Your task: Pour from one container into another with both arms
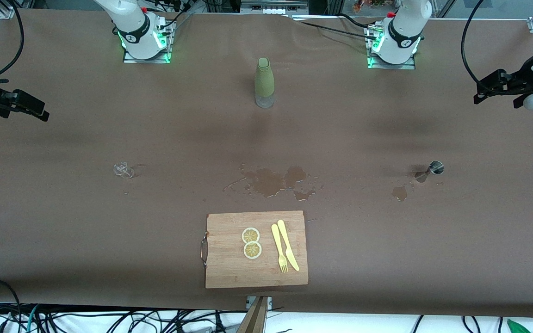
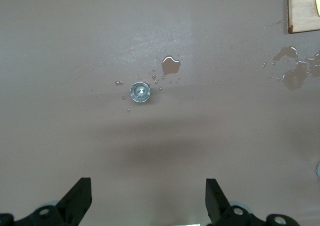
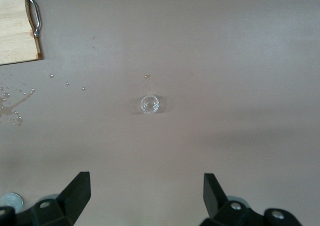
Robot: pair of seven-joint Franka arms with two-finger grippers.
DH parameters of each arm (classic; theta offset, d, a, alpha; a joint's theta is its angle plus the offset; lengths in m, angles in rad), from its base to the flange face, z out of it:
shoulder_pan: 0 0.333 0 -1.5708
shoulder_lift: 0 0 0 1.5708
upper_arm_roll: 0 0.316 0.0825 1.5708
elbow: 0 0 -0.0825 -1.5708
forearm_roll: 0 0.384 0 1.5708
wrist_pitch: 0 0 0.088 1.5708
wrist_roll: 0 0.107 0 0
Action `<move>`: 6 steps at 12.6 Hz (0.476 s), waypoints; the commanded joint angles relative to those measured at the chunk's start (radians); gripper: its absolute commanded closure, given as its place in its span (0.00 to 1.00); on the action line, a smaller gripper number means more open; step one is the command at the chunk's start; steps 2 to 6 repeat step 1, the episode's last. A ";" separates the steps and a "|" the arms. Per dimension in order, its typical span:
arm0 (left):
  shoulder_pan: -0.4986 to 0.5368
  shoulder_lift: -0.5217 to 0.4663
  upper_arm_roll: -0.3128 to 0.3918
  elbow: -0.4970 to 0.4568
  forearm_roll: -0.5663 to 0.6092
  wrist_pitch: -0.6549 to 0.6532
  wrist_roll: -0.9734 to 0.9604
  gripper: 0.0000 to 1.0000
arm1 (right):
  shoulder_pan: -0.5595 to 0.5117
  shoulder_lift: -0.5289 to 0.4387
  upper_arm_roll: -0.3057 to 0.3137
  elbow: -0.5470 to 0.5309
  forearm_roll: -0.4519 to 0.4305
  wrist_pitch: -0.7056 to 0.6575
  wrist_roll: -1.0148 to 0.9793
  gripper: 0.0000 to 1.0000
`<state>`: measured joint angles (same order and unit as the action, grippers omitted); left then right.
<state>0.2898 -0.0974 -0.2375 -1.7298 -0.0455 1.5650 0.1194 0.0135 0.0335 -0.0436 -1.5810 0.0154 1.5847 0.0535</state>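
Note:
A small clear glass [image 1: 123, 169] stands on the brown table toward the right arm's end, and it shows in the right wrist view as a clear glass [image 3: 149, 104]. A small metal cup [image 1: 435, 167] stands toward the left arm's end, and it shows from above in the left wrist view as a metal cup [image 2: 140, 92]. The right gripper [image 1: 42, 111] hangs open and empty over its end of the table; the wrist view shows this right gripper [image 3: 146, 193] short of the glass. The left gripper [image 1: 478, 94] hangs open and empty over its end; the wrist view shows this left gripper [image 2: 148, 196] short of the cup.
A green bottle [image 1: 264, 83] stands upright between the two arm bases. Spilled liquid [image 1: 271, 180] lies mid-table, and a small puddle [image 1: 399, 192] lies beside the metal cup. A wooden cutting board [image 1: 229, 268] nearer the camera carries two lemon slices [image 1: 251, 243], a yellow knife and a fork [image 1: 279, 247].

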 commanded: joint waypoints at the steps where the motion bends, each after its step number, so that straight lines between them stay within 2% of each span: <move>1: -0.001 0.007 -0.005 0.009 0.023 0.010 -0.018 0.00 | 0.008 -0.003 -0.009 -0.004 0.012 0.017 0.005 0.00; 6: -0.001 0.007 -0.005 0.009 0.023 0.010 -0.018 0.00 | 0.008 -0.003 -0.009 -0.004 0.012 0.017 0.005 0.00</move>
